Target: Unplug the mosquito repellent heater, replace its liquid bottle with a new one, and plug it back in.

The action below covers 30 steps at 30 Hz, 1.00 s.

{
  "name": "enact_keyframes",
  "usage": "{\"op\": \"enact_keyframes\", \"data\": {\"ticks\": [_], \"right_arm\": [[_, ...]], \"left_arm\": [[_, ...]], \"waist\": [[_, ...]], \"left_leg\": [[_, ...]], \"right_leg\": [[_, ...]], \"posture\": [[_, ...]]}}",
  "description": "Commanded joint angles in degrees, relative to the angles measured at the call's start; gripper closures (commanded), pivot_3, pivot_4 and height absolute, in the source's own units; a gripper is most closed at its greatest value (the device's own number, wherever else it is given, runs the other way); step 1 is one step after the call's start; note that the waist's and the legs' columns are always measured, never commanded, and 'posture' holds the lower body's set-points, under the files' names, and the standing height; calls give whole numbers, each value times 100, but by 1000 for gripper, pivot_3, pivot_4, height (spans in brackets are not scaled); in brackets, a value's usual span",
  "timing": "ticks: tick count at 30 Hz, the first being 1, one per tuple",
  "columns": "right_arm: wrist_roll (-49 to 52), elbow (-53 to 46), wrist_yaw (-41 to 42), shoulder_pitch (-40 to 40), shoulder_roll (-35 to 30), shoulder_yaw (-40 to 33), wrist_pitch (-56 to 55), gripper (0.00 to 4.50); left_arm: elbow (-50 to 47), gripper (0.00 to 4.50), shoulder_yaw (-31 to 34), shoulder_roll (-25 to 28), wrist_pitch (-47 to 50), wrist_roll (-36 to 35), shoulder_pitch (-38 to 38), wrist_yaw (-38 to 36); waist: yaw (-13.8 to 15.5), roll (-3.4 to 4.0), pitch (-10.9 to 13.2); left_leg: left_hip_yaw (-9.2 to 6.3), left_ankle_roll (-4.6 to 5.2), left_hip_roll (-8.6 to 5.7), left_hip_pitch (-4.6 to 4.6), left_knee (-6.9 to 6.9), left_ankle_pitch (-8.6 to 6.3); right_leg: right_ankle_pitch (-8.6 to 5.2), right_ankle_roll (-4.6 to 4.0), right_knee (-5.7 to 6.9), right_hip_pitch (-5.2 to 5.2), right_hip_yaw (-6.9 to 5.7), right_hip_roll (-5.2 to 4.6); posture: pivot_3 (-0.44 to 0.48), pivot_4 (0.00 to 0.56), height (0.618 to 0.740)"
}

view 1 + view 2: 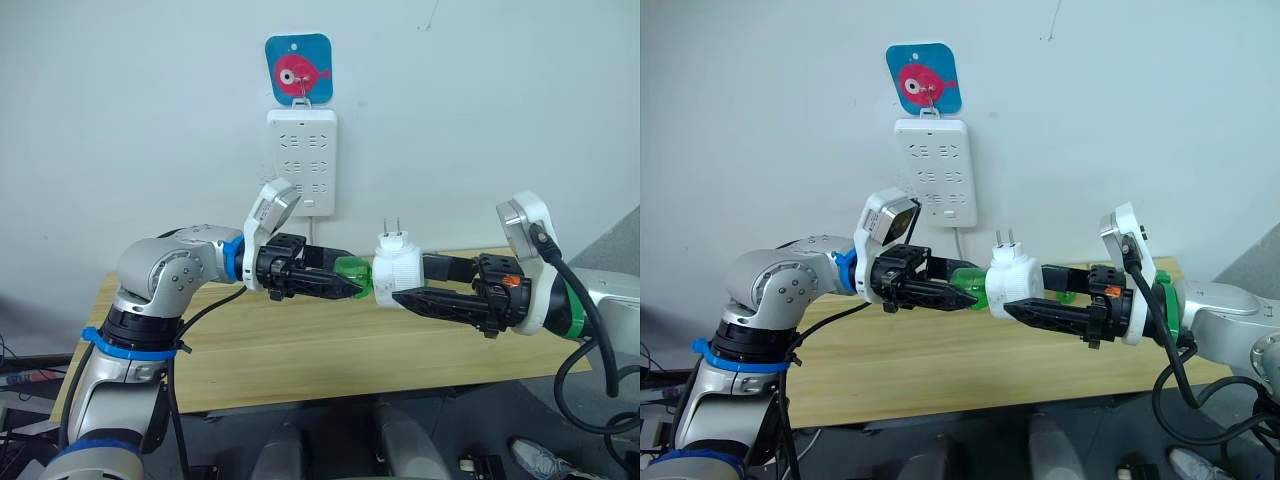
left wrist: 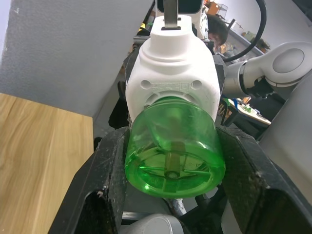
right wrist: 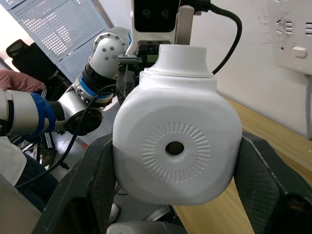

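The power strip (image 1: 301, 160) on the wall has no plug in it — the mosquito repellent heater (image 1: 399, 270) is up in the air over the table (image 1: 300, 350), squeezed by the right gripper (image 1: 405, 285). The left gripper (image 1: 350, 280) pinches the green bottle (image 1: 353, 275) stuck in it, so I think the bottle is being fitted — next, the right gripper lets go of the heater.

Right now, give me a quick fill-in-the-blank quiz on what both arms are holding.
1. The right gripper holds the white ____.
2. The left gripper grips a bottle coloured ____.
3. The heater's prongs point ____.
4. The power strip hangs on the ____.

Answers: heater; green; up; wall
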Motion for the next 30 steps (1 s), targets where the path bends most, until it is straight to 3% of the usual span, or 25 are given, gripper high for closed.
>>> {"op": "enact_keyframes", "data": {"ticks": [1, 7, 11, 12, 30], "right_arm": [[117, -140, -87, -234, 42, -4, -181, 1510], [585, 135, -340, -487, -192, 220, 83, 1510], [837, 250, -473, -556, -360, 240, 138, 80], [879, 266, -511, -553, -393, 237, 146, 0], [1152, 394, -844, -519, -595, 146, 76, 0]], "left_arm": [[-327, 2159, -136, -48, -55, -76, -67, -58], [-347, 2159, -262, -214, -229, 23, -74, -4], [-306, 2159, -252, -276, -314, 78, -33, 47], [-298, 2159, -247, -290, -341, 93, -10, 68], [-191, 2159, -169, -290, -248, -62, 44, 234]], "waist": [[-2, 0, 0], [-1, 0, -1], [6, 3, -4], [1, 2, -4], [-10, 8, -9]], "left_leg": [[0, 0, 0, 0, 0, 0], [1, 0, 0, 0, 1, 0], [1, 0, -3, -1, 1, 0], [0, 0, -2, -3, 2, 0], [1, 2, 0, 0, 1, -1]], "right_leg": [[0, 0, 0, 0, 0, 0], [0, 0, -1, 0, 0, 0], [0, 0, -3, 3, 2, -1], [0, 0, -4, 3, 2, -1], [0, 0, -1, 2, 0, 2]], "posture": [[-202, 129, 730], [-205, 129, 730], [-203, 130, 730], [-203, 130, 730], [-207, 131, 730]]}}
